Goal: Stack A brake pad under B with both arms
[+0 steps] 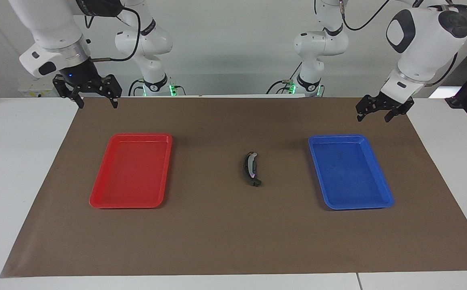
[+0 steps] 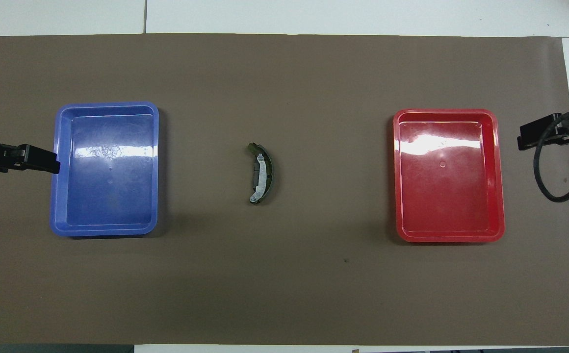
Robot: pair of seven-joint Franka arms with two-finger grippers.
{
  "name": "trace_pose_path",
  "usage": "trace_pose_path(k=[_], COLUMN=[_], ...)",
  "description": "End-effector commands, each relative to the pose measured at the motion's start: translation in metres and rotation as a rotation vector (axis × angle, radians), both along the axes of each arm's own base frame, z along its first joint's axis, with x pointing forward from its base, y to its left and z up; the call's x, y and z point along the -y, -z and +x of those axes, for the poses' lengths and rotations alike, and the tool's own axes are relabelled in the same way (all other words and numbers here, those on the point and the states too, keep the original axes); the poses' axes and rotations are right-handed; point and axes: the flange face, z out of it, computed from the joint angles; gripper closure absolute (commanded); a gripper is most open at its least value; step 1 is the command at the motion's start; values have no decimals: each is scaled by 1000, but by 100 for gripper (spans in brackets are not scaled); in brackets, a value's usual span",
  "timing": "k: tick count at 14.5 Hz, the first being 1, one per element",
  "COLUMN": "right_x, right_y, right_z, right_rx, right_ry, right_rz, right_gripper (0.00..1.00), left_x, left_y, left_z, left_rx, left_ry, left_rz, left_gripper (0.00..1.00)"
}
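On the brown paper mat that covers the white table, in the facing view, the long, strongly curved, dark crescent brake piece B with its light grey strip lies midway between a shallow red plastic tray toward the right arm's end and a shallow blue plastic tray toward the left arm's end. Under it sits the short dark-grey A brake pad, of which only an end shows at the part of the crescent farther from the robots. Both trays hold nothing. The right gripper hangs in the air over the mat's side edge past the red tray, its black fingers spread wide and holding nothing. The left gripper hangs over the mat close to the blue tray's nearer end, its fingers likewise apart and empty.

In the overhead view, the crescent piece B lies at the middle of the mat, the blue tray and the red tray well apart on either side. The short pad shows only as a dark edge along it. The left gripper reaches in just beside the blue tray's outer rim; the right gripper sits at the mat's edge past the red tray. From here their jaws cannot be judged.
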Motion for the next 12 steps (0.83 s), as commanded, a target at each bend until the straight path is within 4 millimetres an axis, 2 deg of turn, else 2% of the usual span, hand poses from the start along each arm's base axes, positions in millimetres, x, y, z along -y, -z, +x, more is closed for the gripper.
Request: trace_pose_path(k=[1, 12], right_x=[3, 5], right_y=[0, -3], right_z=[-5, -6], right_rx=[-6, -17], right_ry=[-16, -15], right_rz=[20, 35], right_gripper=[0, 0], left_x=[-3, -3], left_y=[-6, -6], left_z=[-4, -4], left_rx=[1, 1], left_ry=[-11, -11], left_rz=[10, 10], left_gripper=[0, 0])
